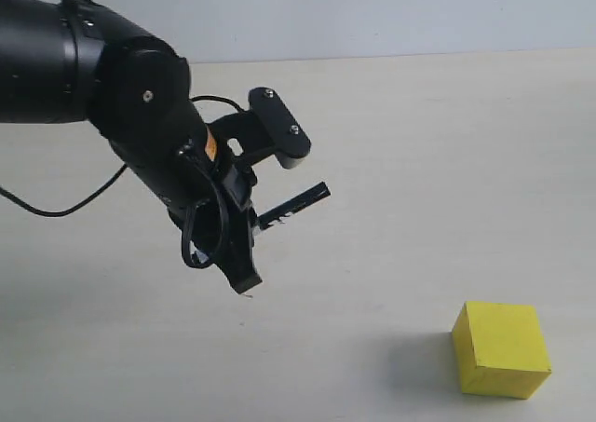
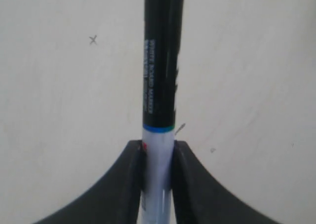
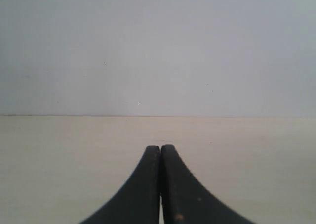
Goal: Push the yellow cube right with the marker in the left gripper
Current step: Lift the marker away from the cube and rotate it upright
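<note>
My left gripper hangs above the table at the left of the exterior view, shut on the marker. The marker's black cap sticks out to the right, towards the side of the yellow cube. That cube rests on the table at the lower right, well apart from the marker tip. In the left wrist view the white barrel sits clamped between the fingers, and the long black cap of the marker reaches forward from the left gripper; the cube is out of that view. My right gripper is shut on nothing.
The pale table meets a light wall at the back. A black cable loops from the left arm over the table's left side. A small pencilled cross marks the tabletop.
</note>
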Motion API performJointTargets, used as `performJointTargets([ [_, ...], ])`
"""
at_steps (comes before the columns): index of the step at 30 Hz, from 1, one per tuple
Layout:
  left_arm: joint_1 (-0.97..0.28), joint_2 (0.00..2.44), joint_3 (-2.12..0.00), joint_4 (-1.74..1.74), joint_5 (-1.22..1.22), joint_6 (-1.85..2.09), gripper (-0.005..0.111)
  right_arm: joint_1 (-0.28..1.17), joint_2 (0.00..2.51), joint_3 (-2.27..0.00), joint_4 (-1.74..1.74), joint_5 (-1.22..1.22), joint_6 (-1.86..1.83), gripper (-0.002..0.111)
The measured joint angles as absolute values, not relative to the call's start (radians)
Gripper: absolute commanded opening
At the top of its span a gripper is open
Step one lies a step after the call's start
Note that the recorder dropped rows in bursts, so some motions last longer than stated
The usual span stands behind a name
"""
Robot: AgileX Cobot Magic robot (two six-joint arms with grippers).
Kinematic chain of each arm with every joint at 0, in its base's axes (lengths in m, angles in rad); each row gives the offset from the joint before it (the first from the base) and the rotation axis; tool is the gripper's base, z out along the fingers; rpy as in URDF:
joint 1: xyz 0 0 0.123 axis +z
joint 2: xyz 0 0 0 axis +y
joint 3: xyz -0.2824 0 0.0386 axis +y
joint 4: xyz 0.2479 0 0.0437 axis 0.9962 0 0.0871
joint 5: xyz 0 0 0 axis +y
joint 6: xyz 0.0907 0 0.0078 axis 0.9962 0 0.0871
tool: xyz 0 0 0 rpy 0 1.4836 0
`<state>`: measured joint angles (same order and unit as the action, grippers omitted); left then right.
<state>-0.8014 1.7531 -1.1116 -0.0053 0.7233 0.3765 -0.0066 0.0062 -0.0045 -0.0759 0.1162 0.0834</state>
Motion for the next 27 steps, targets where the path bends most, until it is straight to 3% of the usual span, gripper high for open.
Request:
performJointTargets([
  [27,-0.760,1.697,-1.035,-0.178,0.683,0.320,0.000,-0.007,0.006,-0.004,-0.076,0.116,0.083,0.000],
])
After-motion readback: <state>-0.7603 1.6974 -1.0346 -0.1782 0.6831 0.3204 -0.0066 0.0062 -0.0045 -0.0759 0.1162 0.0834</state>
